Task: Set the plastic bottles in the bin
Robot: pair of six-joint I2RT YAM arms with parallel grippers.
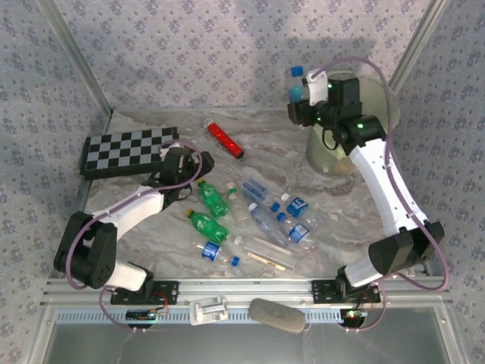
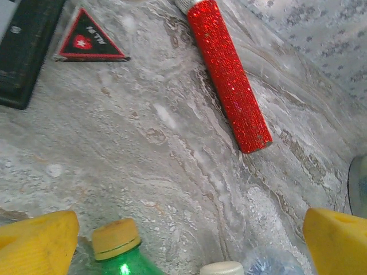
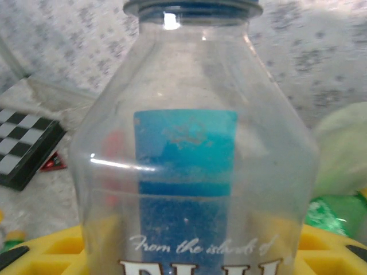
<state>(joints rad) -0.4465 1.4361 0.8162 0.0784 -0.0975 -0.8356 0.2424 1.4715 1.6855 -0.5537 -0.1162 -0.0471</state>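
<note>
Yellow fingertips (image 2: 37, 243) of the left gripper (image 2: 186, 243) stand spread wide and empty above the marbled table (image 2: 143, 149). A green-tinted bottle (image 2: 117, 249) with a ribbed yellow cap sits at 6 o'clock between them, and a white cap (image 2: 222, 268) lies just beside it. Both are smooth and round, so a descent slightly off centre would likely roll one away or catch both. At 1 o'clock lies a glittery red tube (image 2: 229, 74), rough-looking and straight-sided, and no part of the job. At the table's middle the loose bottles (image 1: 261, 216) lie scattered, thin clear plastic with blue labels. At 2 o'clock the right gripper (image 1: 303, 97) is clamped on a clear bottle (image 3: 195, 172) with sloping shoulders. It is held upright at about 9 o'clock of the round, pale-green translucent bin (image 1: 322, 155). Let go here, it would probably strike the rim and bounce outside.
</note>
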